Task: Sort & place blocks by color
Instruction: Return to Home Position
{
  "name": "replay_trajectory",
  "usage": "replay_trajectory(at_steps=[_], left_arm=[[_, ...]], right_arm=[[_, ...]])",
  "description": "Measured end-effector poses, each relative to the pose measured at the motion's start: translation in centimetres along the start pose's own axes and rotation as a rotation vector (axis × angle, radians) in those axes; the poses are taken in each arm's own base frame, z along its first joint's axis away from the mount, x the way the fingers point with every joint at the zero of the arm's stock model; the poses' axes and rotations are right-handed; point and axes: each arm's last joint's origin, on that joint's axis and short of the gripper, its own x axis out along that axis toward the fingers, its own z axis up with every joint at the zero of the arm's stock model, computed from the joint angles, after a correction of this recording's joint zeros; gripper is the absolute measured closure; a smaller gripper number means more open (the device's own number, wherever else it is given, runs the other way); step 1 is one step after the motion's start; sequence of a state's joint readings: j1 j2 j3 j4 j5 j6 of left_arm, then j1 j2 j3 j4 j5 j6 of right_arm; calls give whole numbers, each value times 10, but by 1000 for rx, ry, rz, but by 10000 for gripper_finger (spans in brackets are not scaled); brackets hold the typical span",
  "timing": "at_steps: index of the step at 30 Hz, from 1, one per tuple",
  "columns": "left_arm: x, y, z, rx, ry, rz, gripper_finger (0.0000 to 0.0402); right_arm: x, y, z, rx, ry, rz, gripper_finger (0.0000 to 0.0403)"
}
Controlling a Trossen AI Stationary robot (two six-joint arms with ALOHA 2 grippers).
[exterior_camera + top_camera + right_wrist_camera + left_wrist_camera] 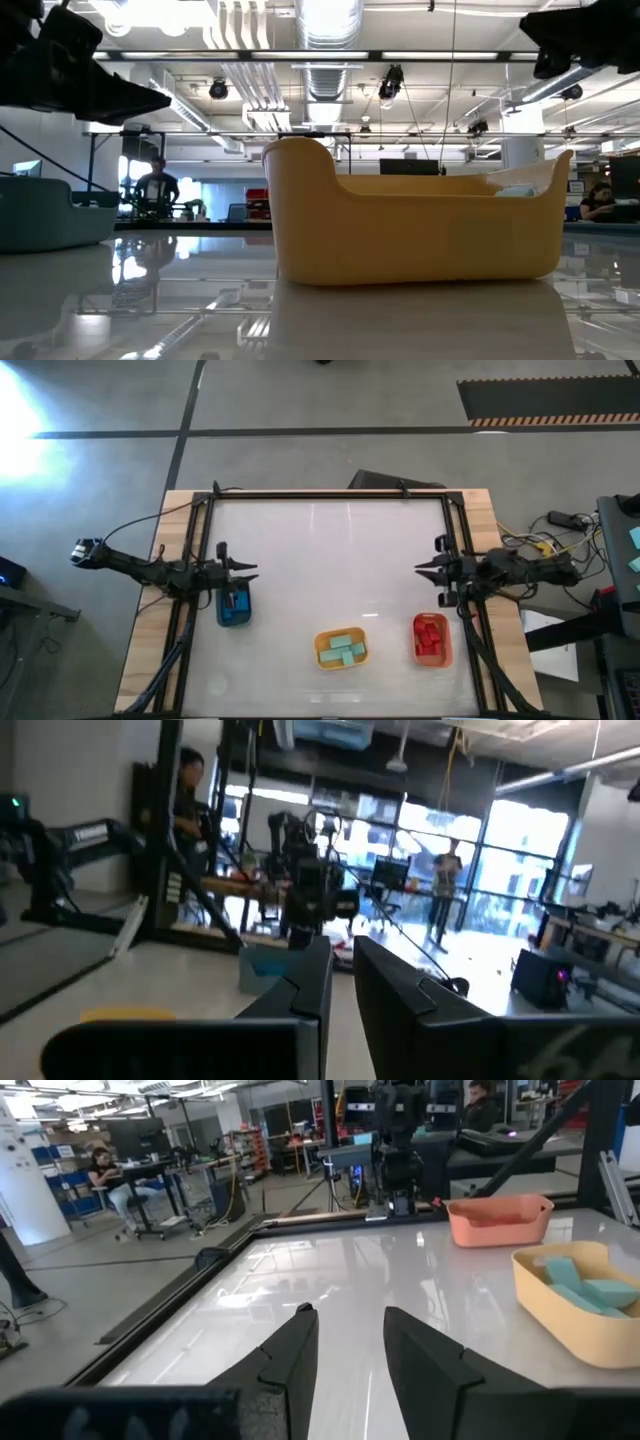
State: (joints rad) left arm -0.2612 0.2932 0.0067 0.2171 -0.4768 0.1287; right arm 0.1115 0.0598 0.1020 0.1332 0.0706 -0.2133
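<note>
Three bins stand along the table's near part. The blue bin (235, 607) at the left holds bright blue blocks (236, 600). The yellow bin (342, 649) in the middle holds pale mint blocks (585, 1285). The orange bin (432, 639) at the right holds red blocks (431, 637). My left gripper (348, 1315) hovers level at the table's left edge, just beyond the blue bin, open with nothing between its fingers. My right gripper (340, 948) hovers level at the right edge, beyond the orange bin, its fingers shut to a narrow slit with nothing in it.
A black frame rail (330, 494) runs round the white tabletop, with wooden strips outside it. Cables and gear (560, 535) lie off the right side. The middle and far part of the tabletop (330, 560) is bare. People sit and stand in the room beyond.
</note>
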Motion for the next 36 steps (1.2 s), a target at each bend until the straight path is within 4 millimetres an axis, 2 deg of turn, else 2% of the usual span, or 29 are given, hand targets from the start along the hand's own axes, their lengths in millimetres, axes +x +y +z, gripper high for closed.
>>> replay_trajectory(at_steps=[7,11,21,36], left_arm=[[2,-1,-3,13,25,-4,302],[2,-2,-4,17,34,-5,302],[2,-2,-4,16,32,-5,302],[3,-2,-5,22,43,-6,302]], right_arm=[[-2,5,-24,3,13,0,367],[-1,8,-39,-27,172,31,367],[2,10,-45,1,270,47,367],[3,10,-46,-1,283,49,367]])
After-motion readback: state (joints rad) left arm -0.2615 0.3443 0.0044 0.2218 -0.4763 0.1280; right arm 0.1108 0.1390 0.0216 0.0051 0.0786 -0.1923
